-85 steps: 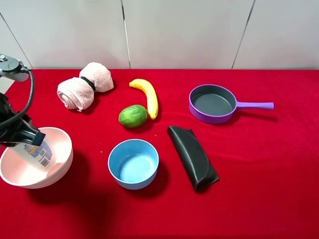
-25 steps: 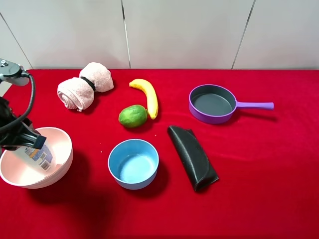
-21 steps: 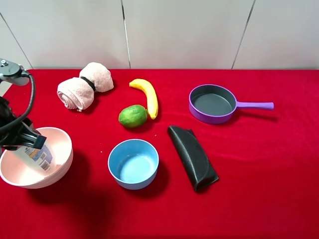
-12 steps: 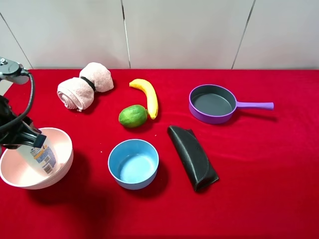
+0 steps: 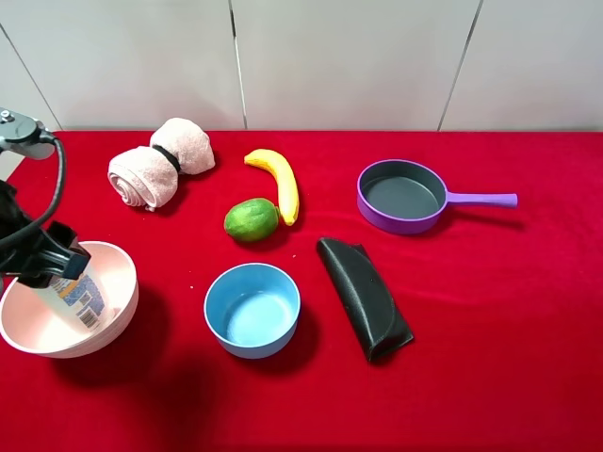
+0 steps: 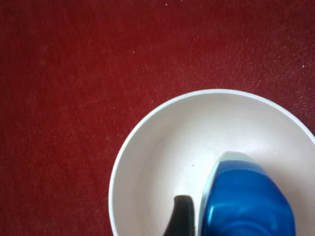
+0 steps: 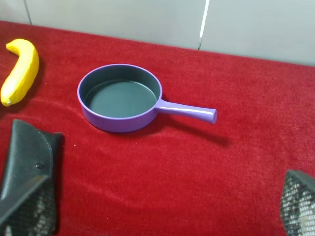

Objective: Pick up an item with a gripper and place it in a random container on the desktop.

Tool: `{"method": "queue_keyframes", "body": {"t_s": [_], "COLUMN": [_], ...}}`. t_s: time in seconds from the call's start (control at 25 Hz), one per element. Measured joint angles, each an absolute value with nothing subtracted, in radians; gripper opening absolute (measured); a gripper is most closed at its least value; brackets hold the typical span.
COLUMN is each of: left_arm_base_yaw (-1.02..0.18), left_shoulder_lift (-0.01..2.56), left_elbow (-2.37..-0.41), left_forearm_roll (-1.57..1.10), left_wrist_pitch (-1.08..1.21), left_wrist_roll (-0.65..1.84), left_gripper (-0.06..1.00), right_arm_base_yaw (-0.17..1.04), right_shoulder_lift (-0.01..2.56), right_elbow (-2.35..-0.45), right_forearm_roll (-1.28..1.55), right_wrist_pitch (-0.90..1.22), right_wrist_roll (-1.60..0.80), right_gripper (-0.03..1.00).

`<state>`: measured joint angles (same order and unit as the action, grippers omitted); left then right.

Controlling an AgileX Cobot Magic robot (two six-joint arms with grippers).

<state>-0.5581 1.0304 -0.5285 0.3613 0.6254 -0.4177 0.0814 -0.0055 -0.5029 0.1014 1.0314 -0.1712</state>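
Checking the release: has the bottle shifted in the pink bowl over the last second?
Yes, slightly. The bottle stands a bit more upright, its base nearer the pink bowl's right rim.

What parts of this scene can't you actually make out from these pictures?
- Bottle base: hidden in the overhead view by the pink bowl wall.
- Bottle label print: too small to read overhead; the left wrist view shows only the blue cap.
- Left gripper: one fingertip shows; the frame edge cuts off the rest.
- Black pouch: cut off in the right wrist view.

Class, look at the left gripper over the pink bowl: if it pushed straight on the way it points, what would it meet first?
Probably the bottle, whose blue cap sits right under the left gripper; beyond it lies the pink bowl.
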Motion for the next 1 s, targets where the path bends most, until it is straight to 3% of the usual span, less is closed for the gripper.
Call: {"method": "queue_keyframes", "body": {"t_s": [0.36,1.0], "left_arm_base_yaw": [-0.558,-0.558], "left_shoulder_lift": [1.030,1.030], "left_elbow": [-0.528,-0.541], "left_forearm_roll": [0.361,0.361], "left_wrist_pitch": [0.625,0.630], "left_wrist_roll": [-0.418,-0.418], "left_gripper": [0.92,0.99], "right_arm_base_yaw": [0.081,0.081], "right_shoulder_lift": [-0.006,-0.006], "right_elbow": [-0.503,-0.503], "right_forearm_roll": [0.101,0.101], "right_wrist_pitch": [1.031,1.031], "right_wrist_roll": [-0.171,-0.171], "right_gripper": [0.69,0.69]}}
